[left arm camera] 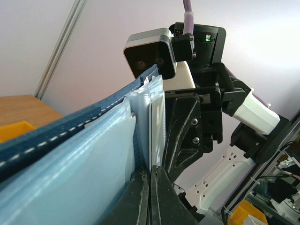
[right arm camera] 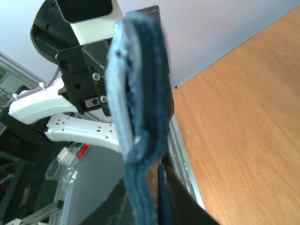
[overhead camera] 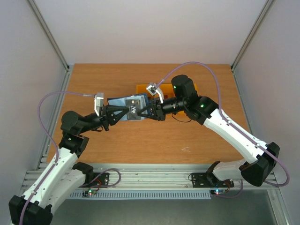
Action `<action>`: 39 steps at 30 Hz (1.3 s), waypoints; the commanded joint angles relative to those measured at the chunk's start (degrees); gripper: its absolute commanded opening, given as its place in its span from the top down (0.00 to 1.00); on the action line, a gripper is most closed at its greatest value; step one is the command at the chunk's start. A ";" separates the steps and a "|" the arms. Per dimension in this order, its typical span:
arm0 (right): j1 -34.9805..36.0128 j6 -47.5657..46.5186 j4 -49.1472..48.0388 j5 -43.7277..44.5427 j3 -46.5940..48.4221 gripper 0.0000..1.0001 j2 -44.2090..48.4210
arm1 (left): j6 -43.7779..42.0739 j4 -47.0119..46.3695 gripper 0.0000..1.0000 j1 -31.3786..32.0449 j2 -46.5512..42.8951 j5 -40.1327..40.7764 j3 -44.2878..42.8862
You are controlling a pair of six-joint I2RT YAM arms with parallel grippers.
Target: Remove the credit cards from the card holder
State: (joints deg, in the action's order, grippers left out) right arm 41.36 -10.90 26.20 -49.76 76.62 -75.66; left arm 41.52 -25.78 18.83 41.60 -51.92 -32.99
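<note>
2 arms meet over the middle of the desk [overhead camera: 140, 145]: left arm [overhead camera: 61, 161] reaching in from near-left, right arm [overhead camera: 234, 133] from near-right. The card holder [overhead camera: 123, 104] hangs between them, lifted off the wood. It's spread open, w/ the lighter blue-grey inside facing up toward the top cam.

1 black card [overhead camera: 134, 113] w/ white lettering shows on the holder's right half, just beside the right jaws. Can't tell if it sits fully in a sleeve or partly out.

Left jaws: shut tight on the holder near its middle. In the left wrist cam the 2 fingers are pressed together w/ thin sleeve material pinched btwn them. The clear sleeves [left arm camera: 84, 173] and the stitched navy cover fan up and away from that grip.

Right jaws: narrow, not yet closed, tips at the black card. In the right wrist cam the layered blue-grey and navy edge runs down btwn the 2 fingers. Can't tell if they're around the holder only or a card edge as well.

1 orange bin [overhead camera: 142, 88] sits on the desk behind the holder, partly hidden by the right arm's wrist.
</note>
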 commanded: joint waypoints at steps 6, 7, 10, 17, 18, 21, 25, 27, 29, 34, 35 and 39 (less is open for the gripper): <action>-2.88 -0.63 1.40 -1.24 0.20 0.71 3.60 | -1.52 0.25 1.00 -0.63 -0.30 -0.74 -1.67; -2.87 -0.55 1.40 -1.50 0.20 0.72 3.55 | -1.46 0.25 1.00 -0.57 -0.23 -0.73 -1.72; -2.91 -0.62 1.17 -1.75 0.08 0.77 3.50 | -1.44 0.32 1.00 -0.71 -0.25 -0.64 -1.64; -3.48 -1.63 2.36 -1.93 -0.07 0.89 4.16 | -1.59 1.07 1.00 -0.94 -0.33 -0.51 -1.70; -3.72 -1.74 2.77 -1.92 -0.07 0.89 4.38 | -1.61 1.15 1.00 -0.98 -0.38 -0.48 -1.71; -4.29 -2.61 4.48 -1.92 -0.07 0.94 5.08 | -1.70 1.34 1.00 -1.07 -0.37 -0.69 -1.65; -4.98 -3.49 5.98 -1.57 -0.45 0.96 6.22 | -1.88 1.58 1.00 -1.25 -0.24 -1.07 -1.76; -5.38 -3.47 6.06 -1.70 -0.80 0.96 6.65 | -1.81 1.52 1.00 -1.25 -0.20 -1.16 -1.82; -5.54 -3.43 6.06 -2.14 -0.73 0.96 6.63 | -1.79 1.62 1.00 -1.30 -0.04 -1.25 -1.89; -5.50 -3.13 6.19 -2.88 0.43 0.91 5.41 | -1.47 1.42 1.00 -1.29 0.02 -1.07 -1.89; -5.55 -2.96 6.09 -2.93 0.58 0.87 5.17 | -1.38 1.21 1.00 -1.32 0.08 -1.07 -1.83; -5.52 -1.39 2.68 -3.31 0.36 0.84 4.63 | -0.42 -0.66 1.00 -1.25 0.43 -0.78 -1.57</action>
State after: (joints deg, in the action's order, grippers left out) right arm 38.96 -13.58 30.96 -53.08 75.37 -73.23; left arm 40.51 -24.38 19.07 42.37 -54.65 -33.76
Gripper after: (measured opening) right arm 0.176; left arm 0.008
